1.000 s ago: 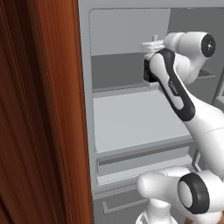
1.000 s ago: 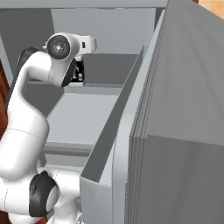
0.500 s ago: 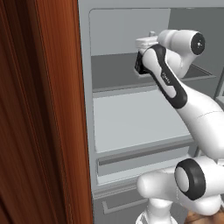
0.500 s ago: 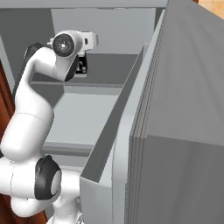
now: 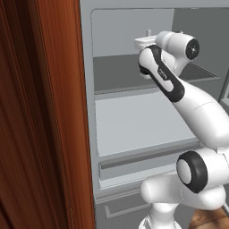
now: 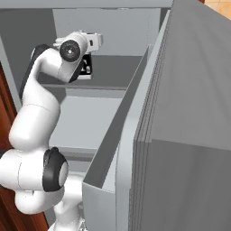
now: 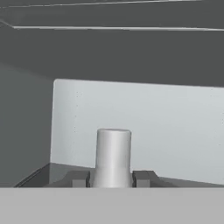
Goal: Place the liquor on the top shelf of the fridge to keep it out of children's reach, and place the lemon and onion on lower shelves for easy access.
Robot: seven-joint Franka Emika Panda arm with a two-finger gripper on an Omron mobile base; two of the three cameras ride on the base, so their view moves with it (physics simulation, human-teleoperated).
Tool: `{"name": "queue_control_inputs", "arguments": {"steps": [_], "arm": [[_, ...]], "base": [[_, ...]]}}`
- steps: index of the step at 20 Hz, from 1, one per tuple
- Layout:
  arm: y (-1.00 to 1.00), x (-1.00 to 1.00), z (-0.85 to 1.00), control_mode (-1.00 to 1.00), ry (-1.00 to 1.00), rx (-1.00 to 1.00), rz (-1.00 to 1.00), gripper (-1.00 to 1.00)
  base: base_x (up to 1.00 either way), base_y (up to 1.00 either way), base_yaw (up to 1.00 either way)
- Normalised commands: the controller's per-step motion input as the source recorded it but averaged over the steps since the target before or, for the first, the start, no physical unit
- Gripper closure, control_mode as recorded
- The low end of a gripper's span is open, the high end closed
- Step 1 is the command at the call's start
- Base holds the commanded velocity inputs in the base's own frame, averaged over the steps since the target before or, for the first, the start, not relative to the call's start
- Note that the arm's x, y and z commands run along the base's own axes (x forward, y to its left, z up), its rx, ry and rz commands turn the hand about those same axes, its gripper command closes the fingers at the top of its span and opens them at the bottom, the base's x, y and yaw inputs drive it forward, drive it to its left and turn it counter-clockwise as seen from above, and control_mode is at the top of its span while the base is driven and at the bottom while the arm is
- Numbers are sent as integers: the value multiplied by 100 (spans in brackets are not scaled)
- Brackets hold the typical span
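The white arm rises from the base, bends at its dark elbow and reaches level into the open fridge [image 5: 134, 129], wrist toward 12 o'clock. The claw [image 7: 112, 178] is clenched on the liquor [image 6: 87, 67], fingertips [image 7: 78, 178] flanking its pale cap. The black-labelled bottle hangs just over the dark top shelf [image 6: 113, 72], near its front edge.

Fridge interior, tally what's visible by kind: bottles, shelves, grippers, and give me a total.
Bottles: 1, the liquor, its cap between the fingertips.
Shelves: 2, the top shelf and the pale shelf below.
Grippers: 1, the gripper.
Total: 4
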Motion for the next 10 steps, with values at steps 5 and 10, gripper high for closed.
{"name": "queue_control_inputs", "arguments": {"steps": [5, 10], "arm": [[6, 53, 0, -100, 0, 0, 0, 100], [1, 54, 0, -100, -2, 0, 0, 100]], "base": [[0, 0, 0], [0, 0, 0]]}}
